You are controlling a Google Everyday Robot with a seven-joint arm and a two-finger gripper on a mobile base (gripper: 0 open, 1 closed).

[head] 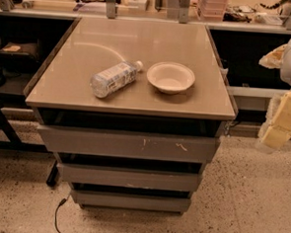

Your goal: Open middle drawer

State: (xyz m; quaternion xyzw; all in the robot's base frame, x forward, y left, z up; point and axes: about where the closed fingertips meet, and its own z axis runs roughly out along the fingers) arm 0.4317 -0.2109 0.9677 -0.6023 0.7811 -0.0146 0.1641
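The middle drawer point(129, 178) is a plain flat grey front, second from the top in the cabinet under the table. It sits below the taller scratched top front point(129, 144) and above the short bottom front point(130, 201). None of its interior shows, only a dark gap above it. My gripper point(282, 119), pale yellow below a white arm, hangs at the right edge of the view. It is to the right of the cabinet, about level with the table's front edge, and touches nothing.
On the beige tabletop point(140, 44) a clear plastic bottle point(113, 78) lies on its side beside a white bowl point(170, 77). Dark shelving stands behind on both sides. A black cable point(56, 214) lies on the speckled floor at the front left.
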